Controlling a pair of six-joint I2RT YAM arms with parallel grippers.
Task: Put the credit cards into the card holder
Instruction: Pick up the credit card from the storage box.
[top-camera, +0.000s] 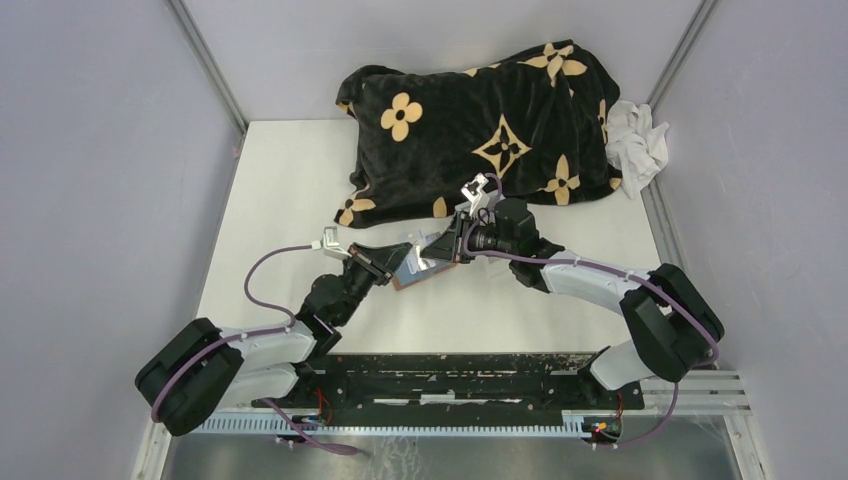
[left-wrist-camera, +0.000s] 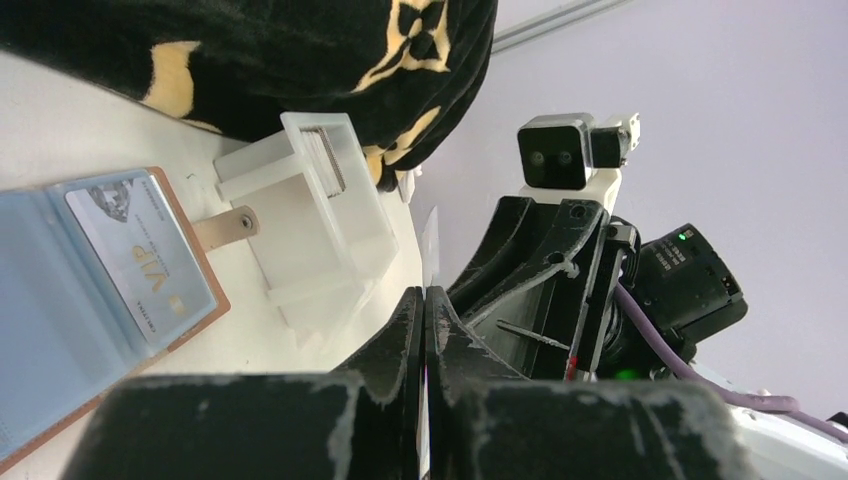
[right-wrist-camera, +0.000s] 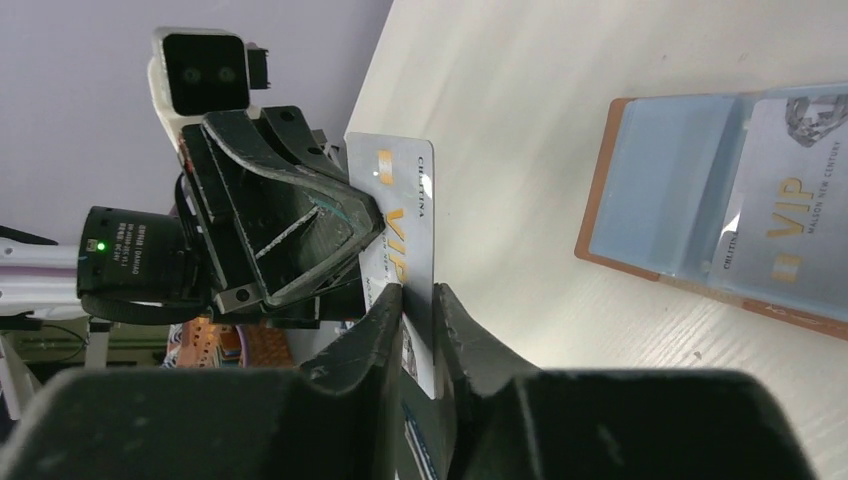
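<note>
Both arms reach in low from the near corners and meet nose to nose over the middle of the worktop (right-wrist-camera: 560, 60), just short of a black flowered blanket (top-camera: 480, 120). The left claw (left-wrist-camera: 425, 300) is pinched tight on one edge of a silver VIP card (right-wrist-camera: 405, 200), held upright. The right claw (right-wrist-camera: 418, 292) straddles the same card with narrow jaws; I cannot tell whether they press it. One card holder (right-wrist-camera: 665, 170) lies open flat on the worktop beside the claws, a second card (right-wrist-camera: 800, 200) in its sleeve. One clear tray (left-wrist-camera: 300, 250) near the blanket holds spare cards (left-wrist-camera: 328, 160) on edge, packed too close to count
</note>
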